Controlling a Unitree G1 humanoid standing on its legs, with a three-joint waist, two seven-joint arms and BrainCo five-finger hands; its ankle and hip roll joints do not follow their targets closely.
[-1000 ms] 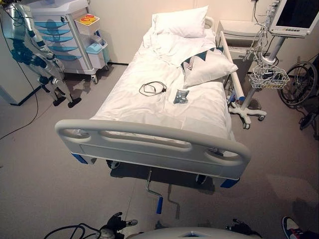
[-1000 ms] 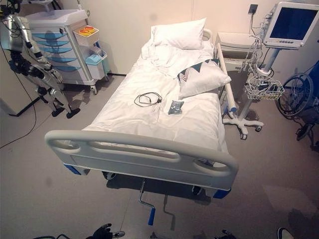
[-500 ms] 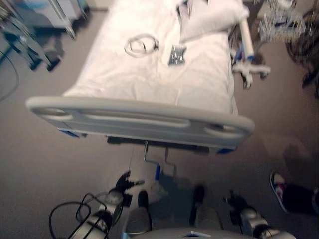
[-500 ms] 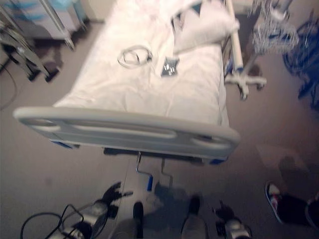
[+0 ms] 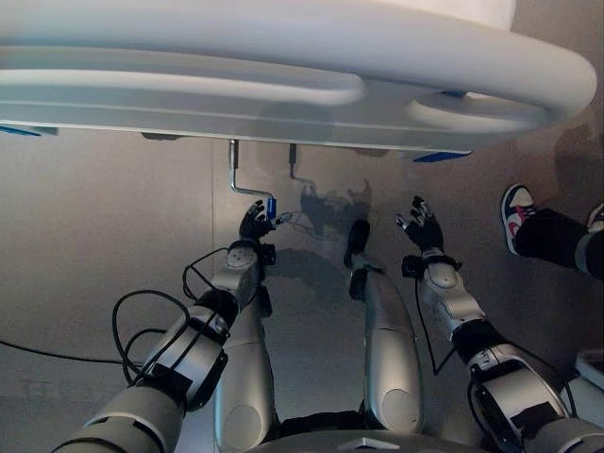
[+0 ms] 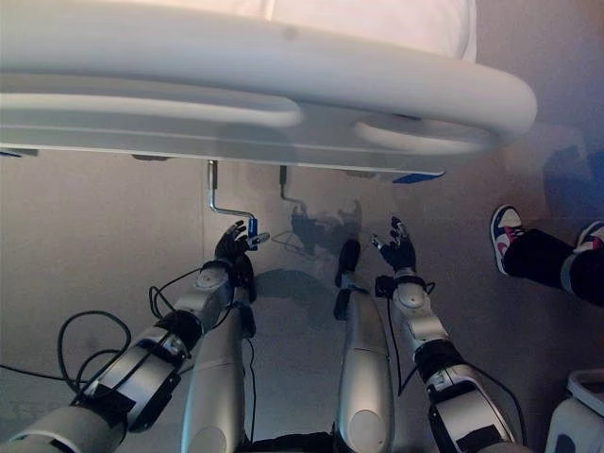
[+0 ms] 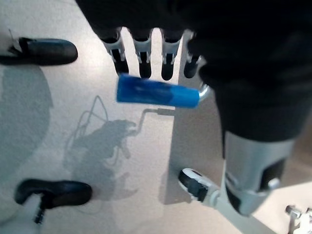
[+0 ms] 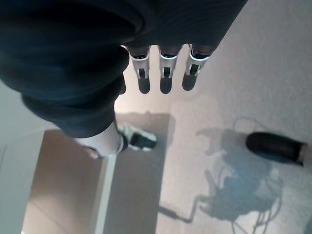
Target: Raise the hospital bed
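We're low at the foot of the hospital bed (image 5: 283, 85), its footboard just in front of us. Our left hand (image 5: 255, 223) reaches out with fingers (image 7: 145, 66) straight and spread, right at the crank's blue handle (image 7: 157, 91), not closed round it. The crank (image 5: 243, 179) hangs from under the bed frame. Our right hand (image 5: 420, 226) hovers open over the floor (image 5: 94, 217), well apart. A person's shoe (image 5: 515, 213) stands at the right.

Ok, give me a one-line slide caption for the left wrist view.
Left hand, fingers open, reaching for the blue crank handle under the hospital bed.
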